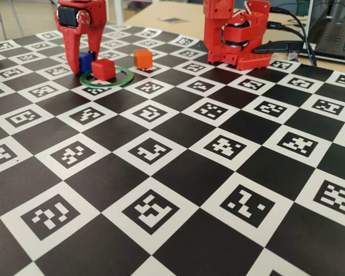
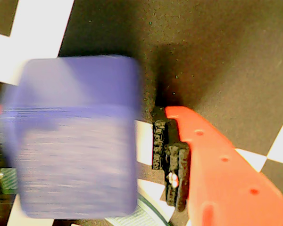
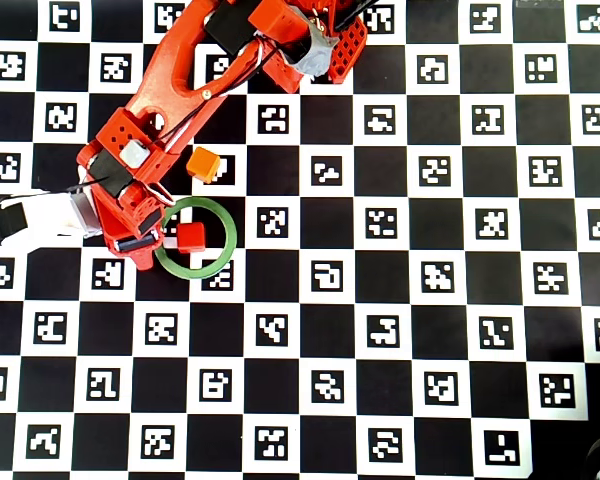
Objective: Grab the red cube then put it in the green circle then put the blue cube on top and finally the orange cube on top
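Observation:
The red cube (image 1: 103,69) (image 3: 191,237) sits inside the green circle (image 1: 122,77) (image 3: 223,240), toward its left side in the overhead view. The blue cube (image 1: 86,61) rests on the mat just left of the ring, between the fingers of my gripper (image 1: 85,64). In the wrist view the blue cube (image 2: 70,136) is large and blurred. A strip of mat shows between it and the black-padded right finger (image 2: 170,155), so the gripper (image 2: 75,141) is open around it. The orange cube (image 1: 142,58) (image 3: 204,164) stands apart behind the ring. From overhead the arm hides the blue cube.
The arm's red base (image 1: 236,34) stands at the back of the checkerboard marker mat (image 1: 178,172). A laptop (image 1: 339,34) and cables lie at the back right. A white wrist part (image 3: 35,218) juts left of the gripper.

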`<state>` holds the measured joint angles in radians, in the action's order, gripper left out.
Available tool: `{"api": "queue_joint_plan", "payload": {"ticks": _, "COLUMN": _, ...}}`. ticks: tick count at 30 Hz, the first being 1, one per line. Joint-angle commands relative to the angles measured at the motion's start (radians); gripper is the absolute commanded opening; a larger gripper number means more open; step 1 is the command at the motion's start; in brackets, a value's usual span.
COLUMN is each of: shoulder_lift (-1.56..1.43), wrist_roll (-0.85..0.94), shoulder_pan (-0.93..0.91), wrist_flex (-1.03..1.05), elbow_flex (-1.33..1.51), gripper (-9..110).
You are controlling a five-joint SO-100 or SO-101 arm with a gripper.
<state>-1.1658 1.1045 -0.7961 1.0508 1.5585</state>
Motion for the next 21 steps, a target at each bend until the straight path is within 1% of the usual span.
{"api": "queue_joint_plan", "payload": {"ticks": 1, "shoulder_lift": -0.038, "wrist_roll": 0.006, "shoulder_pan": 0.011, "wrist_flex": -0.006, "elbow_flex": -0.008, "gripper": 12}}
{"api": "queue_joint_plan", "payload": {"ticks": 13, "shoulder_lift": -0.072, "wrist_roll": -0.034, "shoulder_pan": 0.006, "wrist_flex": 0.002, "elbow_flex": -0.025, "gripper": 12}}
{"api": "queue_joint_plan", "payload": {"ticks": 16, "shoulder_lift": -0.106, "wrist_roll": -0.055, "shoulder_pan": 0.005, "wrist_flex": 0.069, "elbow_flex": -0.087, "gripper": 12}}
{"api": "queue_joint_plan", "payload": {"ticks": 21, "shoulder_lift": -0.158, "wrist_roll": -0.097, "shoulder_pan": 0.002, "wrist_flex": 0.276, "elbow_flex": -0.273, "gripper": 12}}
